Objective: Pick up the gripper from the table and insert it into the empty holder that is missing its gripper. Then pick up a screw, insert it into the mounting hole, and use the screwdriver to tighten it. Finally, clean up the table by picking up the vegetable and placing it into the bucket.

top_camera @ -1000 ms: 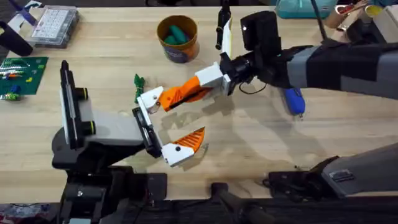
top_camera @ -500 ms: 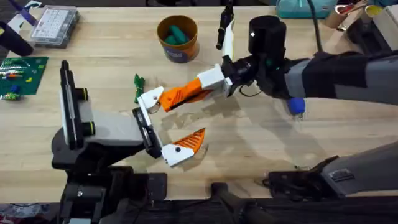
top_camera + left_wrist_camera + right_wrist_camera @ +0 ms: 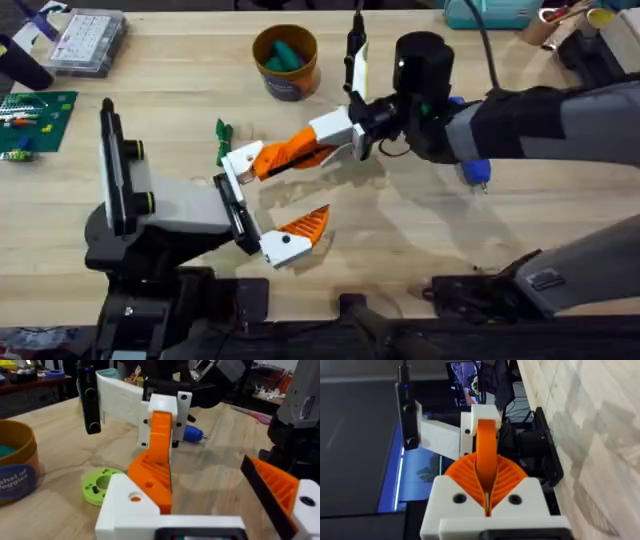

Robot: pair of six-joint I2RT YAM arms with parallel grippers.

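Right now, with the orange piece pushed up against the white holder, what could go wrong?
The orange finger is pinched only between the right gripper's jaws; if it meets the holder slightly off line, it may jam or slip in the grip.

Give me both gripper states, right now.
Left gripper: fingers open, holding nothing.
Right gripper: fingers shut on the orange wedge.
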